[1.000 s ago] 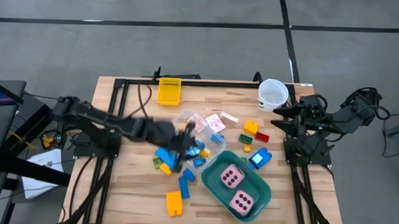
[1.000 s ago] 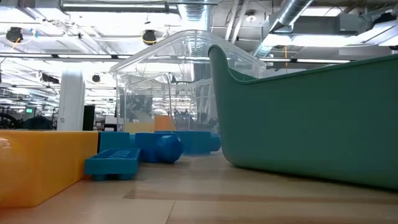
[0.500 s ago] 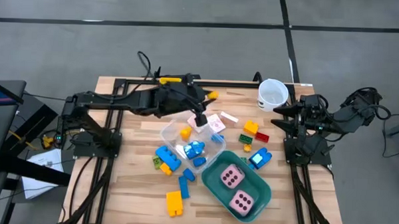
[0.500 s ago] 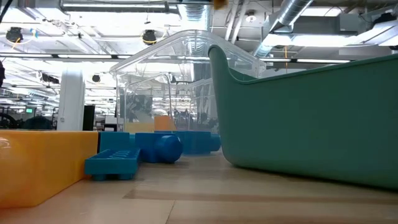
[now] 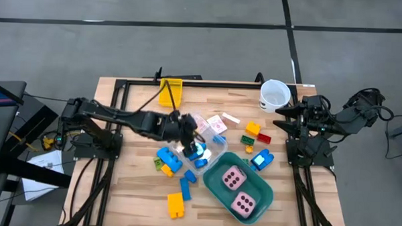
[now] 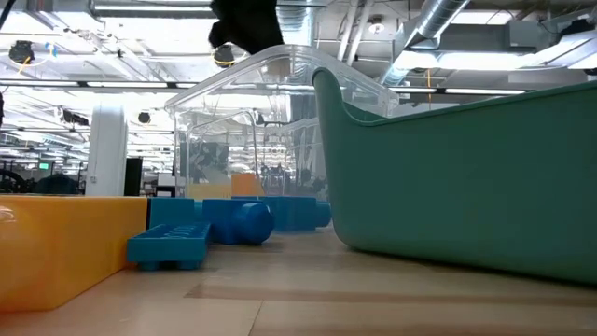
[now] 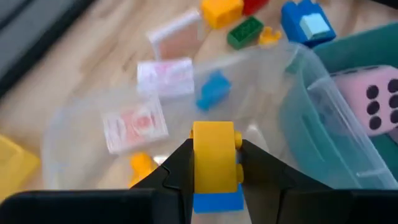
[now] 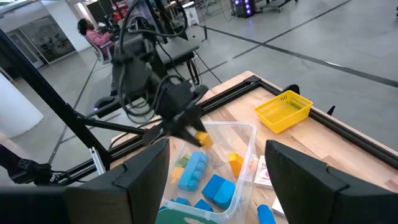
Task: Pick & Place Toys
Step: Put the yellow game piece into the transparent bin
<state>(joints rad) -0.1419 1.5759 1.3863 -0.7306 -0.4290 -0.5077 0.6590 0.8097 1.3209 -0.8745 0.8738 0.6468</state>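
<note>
Wooden table (image 5: 131, 184); left claw (image 7: 215, 163) pinching yellow brick (image 7: 215, 155), plain from both wrists.

A large open robotics lab or industrial hall: exposed ceiling ducts (image 6: 448, 28) and strip lights overhead, grey concrete floor (image 5: 190, 39), a wooden worktop (image 5: 138, 191).
</note>
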